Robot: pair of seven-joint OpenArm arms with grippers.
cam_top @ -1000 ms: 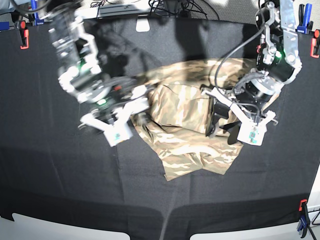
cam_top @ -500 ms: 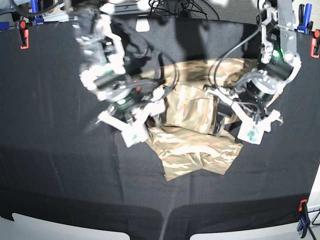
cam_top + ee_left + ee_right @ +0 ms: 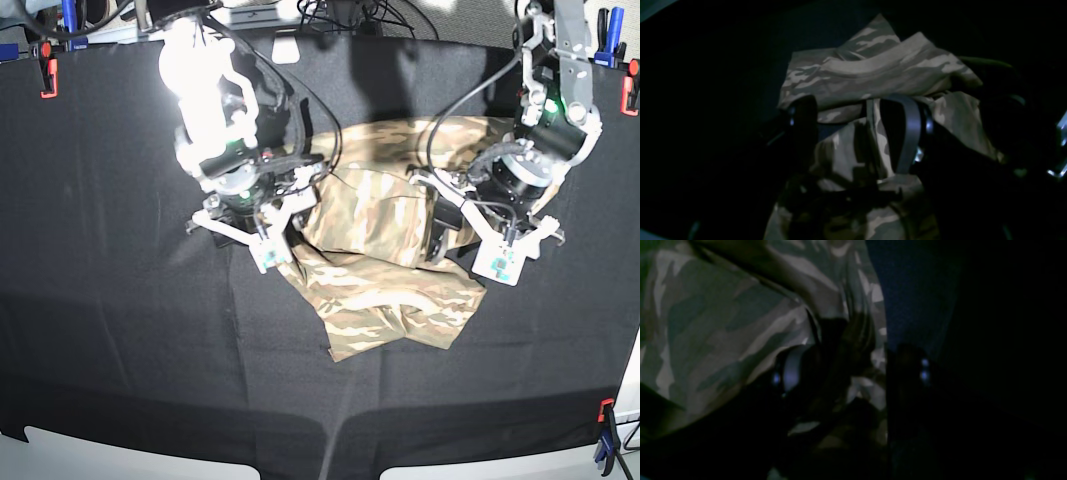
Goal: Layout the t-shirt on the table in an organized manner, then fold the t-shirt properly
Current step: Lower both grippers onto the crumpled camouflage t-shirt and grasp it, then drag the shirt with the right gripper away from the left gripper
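On the bench: the t-shirt [image 3: 385, 255] lies crumpled near the middle of the black bench [image 3: 120, 340], folded over on itself, one lobe spilling toward the near edge.
Left gripper [image 3: 860, 133]: well above the shirt's right side in the base view; its jaws stand apart with camouflage cloth under them. No cloth is pinched.
Right gripper [image 3: 846, 373]: at the shirt's left edge in the base view, jaws parted, straddling a ridge of fabric right where it meets bare bench. Not visibly closed on it.
Handling: soft, light, limp cloth; it will likely sag, drag and bunch instead of holding shape, and stacked layers may lift together.
Where to hold: judged best at outer edges such as hem, shoulders or sleeve ends, one arm per side, so it can be pulled flat. The thick middle fold looks a poor grip.
Nearby: an orange clamp [image 3: 46, 78] and a blue clamp [image 3: 603, 450] sit at the corners, well apart from the shirt.
In the way: mainly the shirt's own overlapping folds; the arms' cables [image 3: 450, 120] hang above the cloth.
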